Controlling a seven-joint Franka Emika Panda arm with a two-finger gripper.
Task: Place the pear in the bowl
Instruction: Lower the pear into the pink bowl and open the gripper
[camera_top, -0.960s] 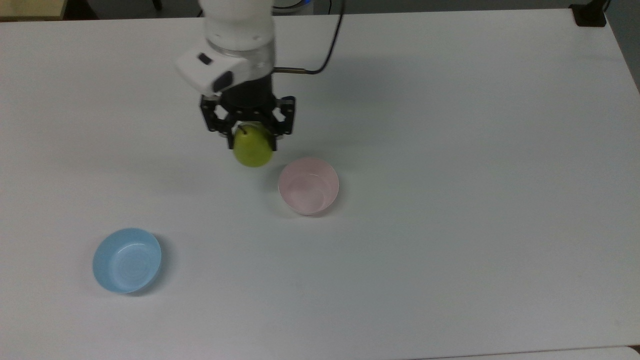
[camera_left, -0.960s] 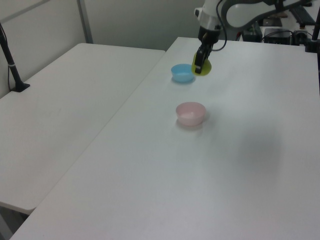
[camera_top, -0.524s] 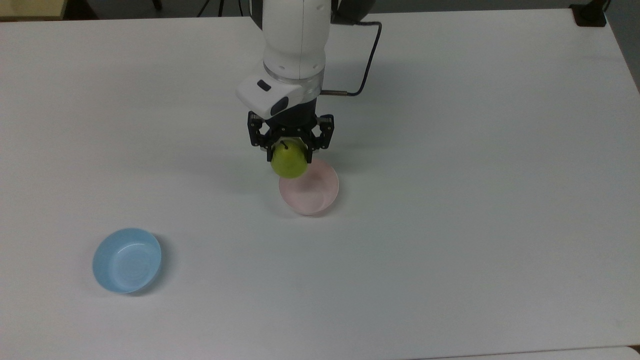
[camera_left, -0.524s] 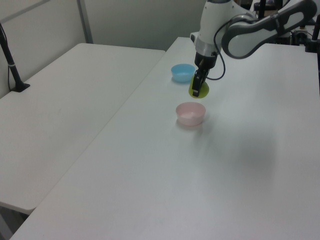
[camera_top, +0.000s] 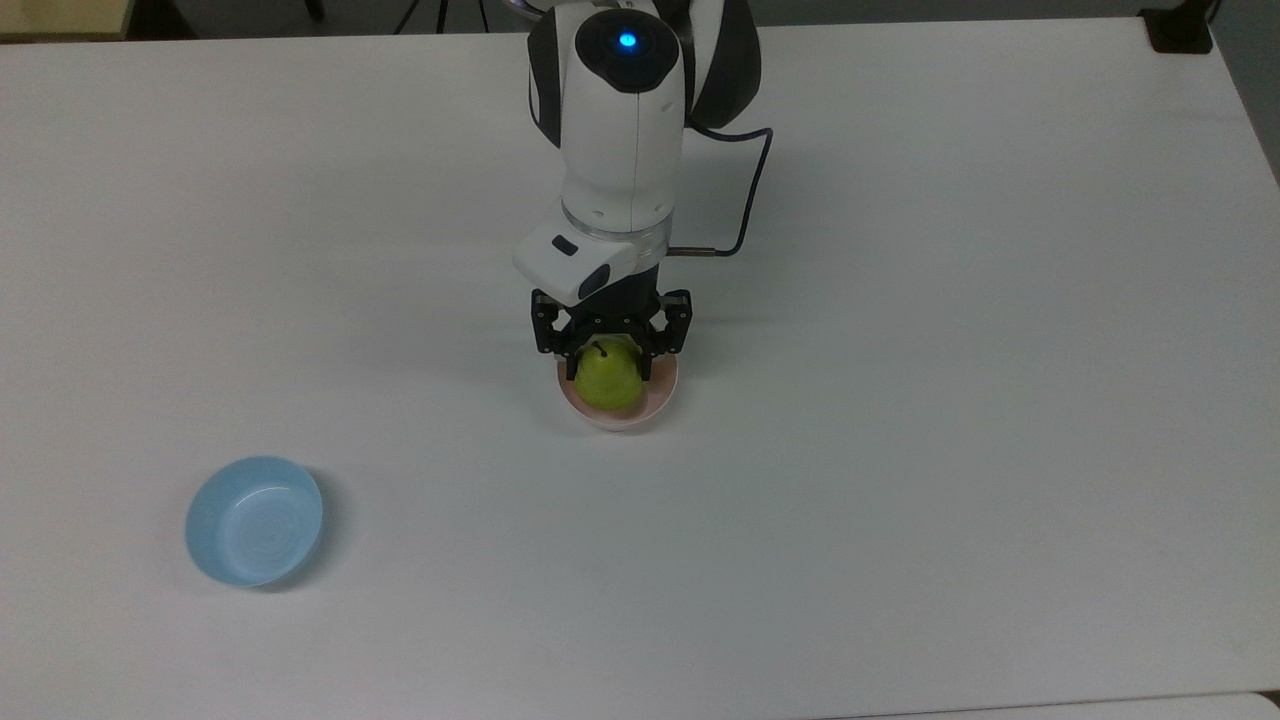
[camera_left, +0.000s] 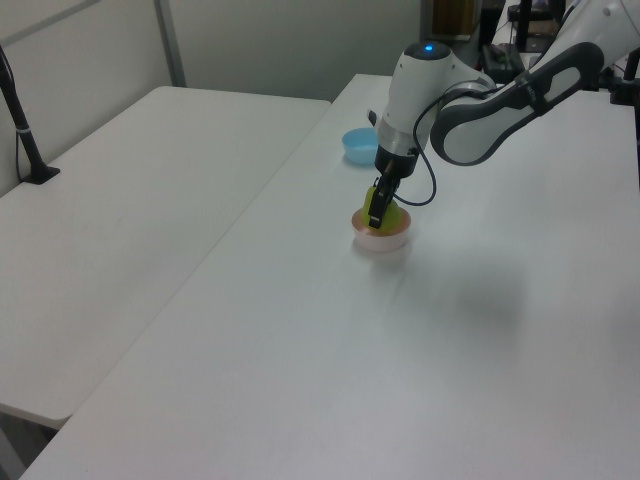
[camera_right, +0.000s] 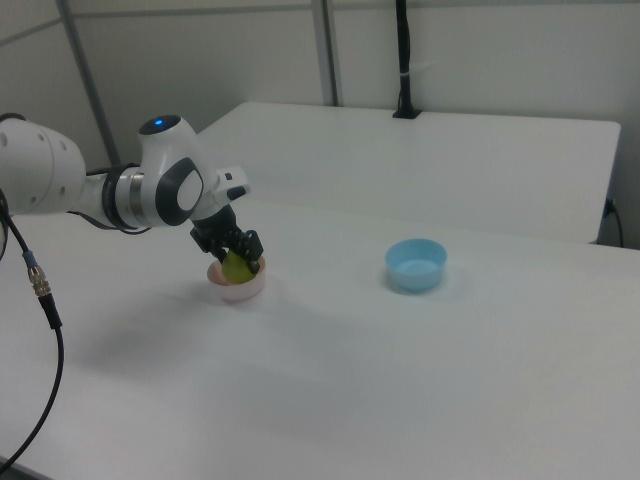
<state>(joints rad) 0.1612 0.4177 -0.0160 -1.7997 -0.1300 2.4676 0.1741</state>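
Observation:
The yellow-green pear (camera_top: 609, 379) (camera_left: 388, 215) (camera_right: 236, 265) hangs between the black fingers of my gripper (camera_top: 611, 360) (camera_left: 377, 206) (camera_right: 238, 253), which is shut on it. It sits low inside the rim of the pale pink bowl (camera_top: 658, 402) (camera_left: 385, 240) (camera_right: 240, 291). Whether the pear touches the bowl's floor I cannot tell. Near the middle of the white table (camera_top: 900, 450), the arm comes down on the bowl from above and hides its far rim in the top view.
A light blue bowl (camera_top: 254, 521) (camera_left: 358, 146) (camera_right: 416, 265) stands apart, at the top view's lower left. A black cable (camera_top: 745, 200) loops from the wrist. A second white table (camera_left: 130, 210) adjoins at the left view's left.
My gripper has carried the pear from beside the pink bowl to over it and lowered it inside the rim. The fingers stay shut on the pear. Both bowls have not moved.

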